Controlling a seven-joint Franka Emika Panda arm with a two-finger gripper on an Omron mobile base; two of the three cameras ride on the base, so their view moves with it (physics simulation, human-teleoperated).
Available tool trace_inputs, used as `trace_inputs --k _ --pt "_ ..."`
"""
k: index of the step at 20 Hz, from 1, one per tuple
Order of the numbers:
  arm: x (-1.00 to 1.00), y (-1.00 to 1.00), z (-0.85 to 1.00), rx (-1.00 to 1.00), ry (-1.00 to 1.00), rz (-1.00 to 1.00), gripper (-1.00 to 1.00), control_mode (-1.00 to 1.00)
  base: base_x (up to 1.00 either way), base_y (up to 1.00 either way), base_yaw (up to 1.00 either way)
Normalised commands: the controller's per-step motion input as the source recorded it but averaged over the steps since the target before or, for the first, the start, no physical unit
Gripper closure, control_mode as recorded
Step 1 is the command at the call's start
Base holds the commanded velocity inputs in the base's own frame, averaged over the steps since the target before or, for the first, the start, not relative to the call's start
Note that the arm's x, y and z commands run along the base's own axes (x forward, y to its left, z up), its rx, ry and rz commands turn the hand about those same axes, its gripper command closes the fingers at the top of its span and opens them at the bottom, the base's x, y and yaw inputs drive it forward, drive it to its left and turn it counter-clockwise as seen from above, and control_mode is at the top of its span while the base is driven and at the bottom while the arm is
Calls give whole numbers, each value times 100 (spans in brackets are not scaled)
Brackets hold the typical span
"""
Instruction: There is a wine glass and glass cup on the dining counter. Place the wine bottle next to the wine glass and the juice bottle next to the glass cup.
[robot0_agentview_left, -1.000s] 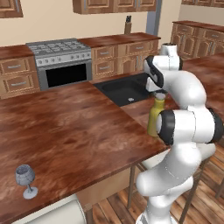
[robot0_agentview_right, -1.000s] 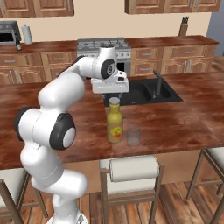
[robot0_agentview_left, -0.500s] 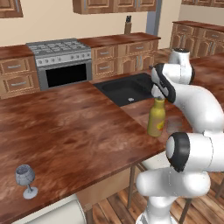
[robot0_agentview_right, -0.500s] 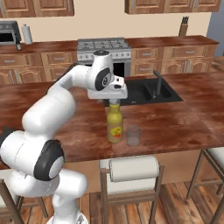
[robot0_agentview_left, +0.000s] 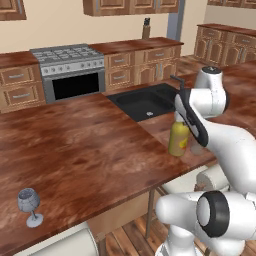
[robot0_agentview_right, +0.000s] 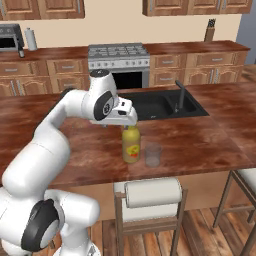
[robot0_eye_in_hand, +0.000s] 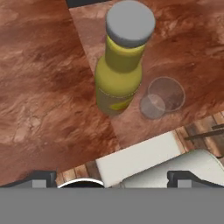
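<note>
Pincer (robot0_agentview_right: 129, 121) hangs spread apart, gripping nothing, right above the juice bottle (robot0_agentview_right: 131, 144), which stands upright at frame center on the tabletop (robot0_agentview_right: 200, 140), glass cup (robot0_agentview_right: 153, 154) just beside it near the front edge.

Wood cabinets (robot0_agentview_right: 45, 80), stove (robot0_agentview_left: 69, 55), plank floor (robot0_agentview_right: 210, 230).

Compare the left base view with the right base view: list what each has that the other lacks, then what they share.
Left base view alone: the wine glass standing near the dining counter's front left edge.

Right base view alone: a paper-towel roll on the wall counter.

Both: the juice bottle upright with the open gripper above its cap, the black sink, the stove.
</note>
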Motion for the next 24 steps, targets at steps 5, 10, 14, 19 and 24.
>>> trace_inputs --k 5,10,14,19,24 --pt "-46 8 0 0 0 -17 -100 -100 0 0 0" --pt "-37 9 0 0 4 -16 -100 -100 0 0 0" --pt "-35 6 0 0 6 -13 -100 -100 0 0 0" --pt "-38 10 0 0 10 -4 -100 -100 0 0 0" --pt "-33 15 -3 0 7 0 -100 -100 0 0 0"
